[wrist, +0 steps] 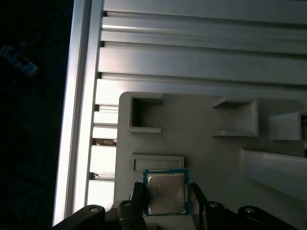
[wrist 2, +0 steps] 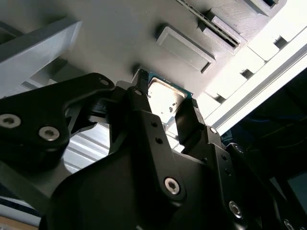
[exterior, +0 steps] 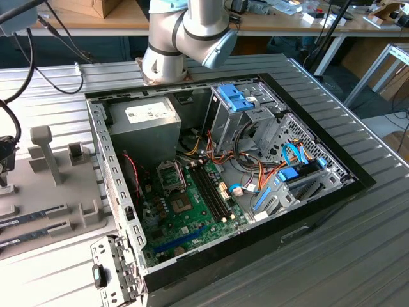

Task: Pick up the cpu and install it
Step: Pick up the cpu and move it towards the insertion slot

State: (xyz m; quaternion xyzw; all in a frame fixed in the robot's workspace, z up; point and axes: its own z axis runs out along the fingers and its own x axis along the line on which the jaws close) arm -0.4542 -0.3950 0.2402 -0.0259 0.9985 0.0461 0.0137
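The claw point(wrist: 166, 187) is right down on the cpu point(wrist: 165, 194) in the first wrist view. The chip is held low over the grey fixture tray point(wrist: 201, 124), just beside a shallow rectangular recess point(wrist: 158, 162), and the tray rests on the ribbed metal worktop point(wrist: 192, 62). The claw is already pinching the chip. Its black body crowds the chip's sides in both wrist views, and no clear gap shows.

My read on handling: this is a light, stiff, thin little square. The silver lid looks smooth and probably slippery, so it is no place for a firm grip. The underside is likely the delicate face and should not be scraped or pressed. The best hold looks to be on 2 opposite edges along the thin green rim, kept level and squeezed gently, because a tilt could let it slide out.

In the exterior view, the open computer case point(exterior: 358, 182) sits well apart from the tray, toward that view's right, with the green motherboard point(exterior: 192, 214) lying flat inside.
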